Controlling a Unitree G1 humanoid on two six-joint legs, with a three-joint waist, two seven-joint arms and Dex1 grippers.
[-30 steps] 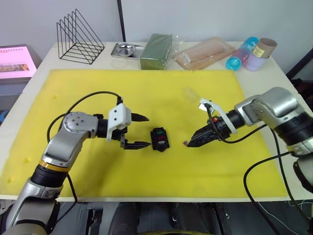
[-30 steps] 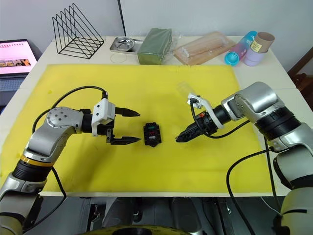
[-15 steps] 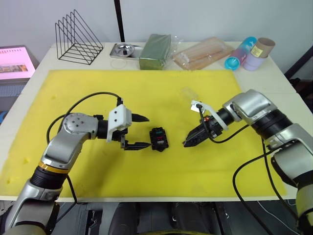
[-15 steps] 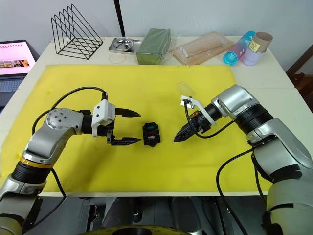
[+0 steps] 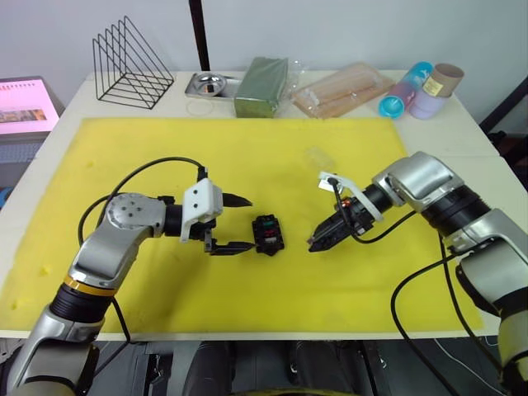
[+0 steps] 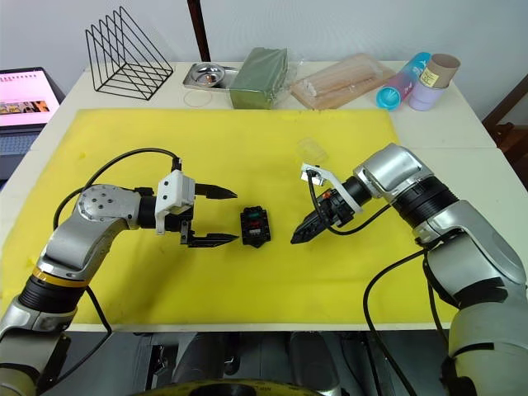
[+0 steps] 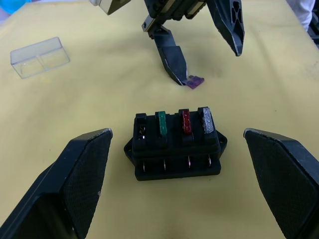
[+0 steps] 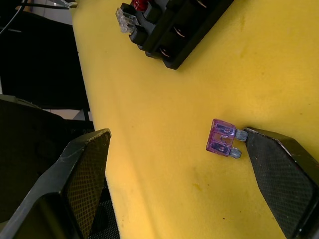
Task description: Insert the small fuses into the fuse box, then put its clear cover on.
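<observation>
The black fuse box (image 7: pixel 174 144) lies mid-mat with green, red and grey fuses seated in its slots; one end slot is bare. My open left gripper (image 5: pixel 251 221) hovers just left of the fuse box (image 5: pixel 270 234), nothing between its fingers. The purple fuse (image 8: pixel 223 138) lies flat on the mat right of the box. My right gripper (image 8: pixel 177 133) is open around it, one fingertip (image 7: pixel 178 78) touching the fuse (image 7: pixel 195 82). The clear cover (image 7: pixel 40 51) rests on the mat farther back, behind the right gripper (image 5: pixel 320 238).
A yellow foam mat (image 5: pixel 165 148) covers the table. Along the back edge stand a wire rack (image 5: pixel 132 62), a metal tray (image 5: pixel 213 84), a green packet (image 5: pixel 264 76), a clear bag of sticks (image 5: pixel 345 89), a blue tube (image 5: pixel 407 89) and a cardboard roll (image 5: pixel 445 80).
My right forearm has swung in toward the left, while its fingertips stay low on the mat right of the fuse box. The left arm and the box have not moved.
</observation>
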